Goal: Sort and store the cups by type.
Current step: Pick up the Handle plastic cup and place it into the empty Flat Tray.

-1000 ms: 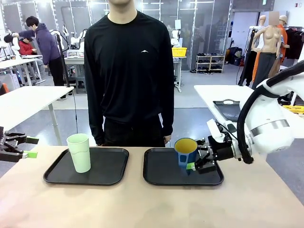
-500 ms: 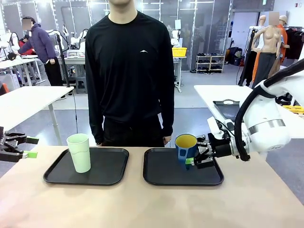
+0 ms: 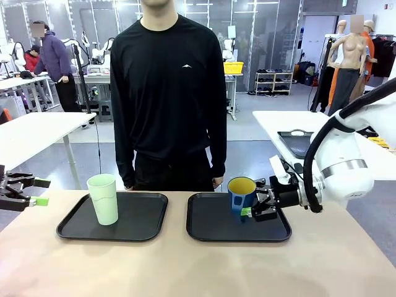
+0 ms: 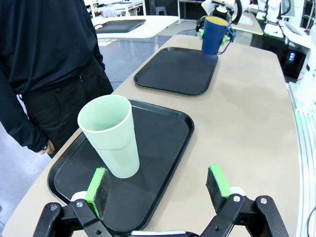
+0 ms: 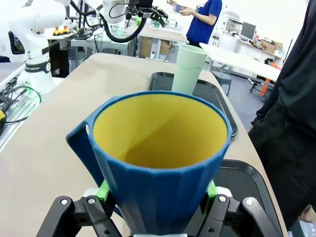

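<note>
Right gripper (image 3: 249, 212) fingers clamped on blue mug (image 3: 241, 195) over right tray (image 3: 213, 229), not yet released; mint tumbler (image 3: 103, 198) stands stored on left tray (image 3: 139, 223); left gripper (image 3: 41, 192) fingers spread, empty, at worktop (image 3: 198, 266) edge.

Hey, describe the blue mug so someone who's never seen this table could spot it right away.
Two black trays lie side by side; look over the right tray. The right gripper holds the blue mug there. It's short, handled, yellow inside, unlike the tall mint-green tumbler.
</note>
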Controlling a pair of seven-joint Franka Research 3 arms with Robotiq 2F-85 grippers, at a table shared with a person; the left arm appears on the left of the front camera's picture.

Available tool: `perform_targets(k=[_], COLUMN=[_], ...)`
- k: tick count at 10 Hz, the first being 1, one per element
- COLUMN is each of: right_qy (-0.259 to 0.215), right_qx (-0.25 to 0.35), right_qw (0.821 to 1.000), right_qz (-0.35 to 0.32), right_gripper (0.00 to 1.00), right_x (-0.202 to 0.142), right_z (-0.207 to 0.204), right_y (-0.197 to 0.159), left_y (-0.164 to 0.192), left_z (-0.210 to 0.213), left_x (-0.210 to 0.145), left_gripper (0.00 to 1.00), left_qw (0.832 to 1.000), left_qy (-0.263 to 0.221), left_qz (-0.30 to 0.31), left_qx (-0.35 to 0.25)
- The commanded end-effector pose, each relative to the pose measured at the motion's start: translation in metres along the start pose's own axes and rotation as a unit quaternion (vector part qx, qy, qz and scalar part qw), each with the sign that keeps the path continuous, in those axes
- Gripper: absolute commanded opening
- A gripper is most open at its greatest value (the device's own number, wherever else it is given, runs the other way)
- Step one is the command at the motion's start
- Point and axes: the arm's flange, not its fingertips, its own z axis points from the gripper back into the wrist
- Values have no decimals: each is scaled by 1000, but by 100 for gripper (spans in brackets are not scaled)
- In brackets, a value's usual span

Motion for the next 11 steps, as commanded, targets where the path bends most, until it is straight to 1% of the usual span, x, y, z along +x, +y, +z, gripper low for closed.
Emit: perform_targets(k=[1,3,5,7,9,11], right_qy=[-39,-50,-48,-44,-43,-36], right_qx=[0,-11,-11,-14,-20,-20], right_qw=[999,999,998,998,998,998], right_qz=[2,-14,-36,-45,-41,-52], right_gripper=[75,75,75,75,75,75], right_x=[-18,-38,-58,-75,-85,-94], right_z=[0,-1,-5,-6,-5,-7], right_y=[-27,-48,-63,-71,-76,-78], left_y=[1,1,1,1,1,1], left_z=[-1,-1,-1,-1,-1,-1], left_x=[2,2,2,2,2,2], left_gripper=[100,100,100,100,100,100], left_qw=[1000,1000,1000,1000,1000,1000], left_qy=[-4,-4,-4,-4,-4,-4], left_qz=[-5,-5,-5,-5,-5,-5], left_qx=[4,4,4,4,4,4])
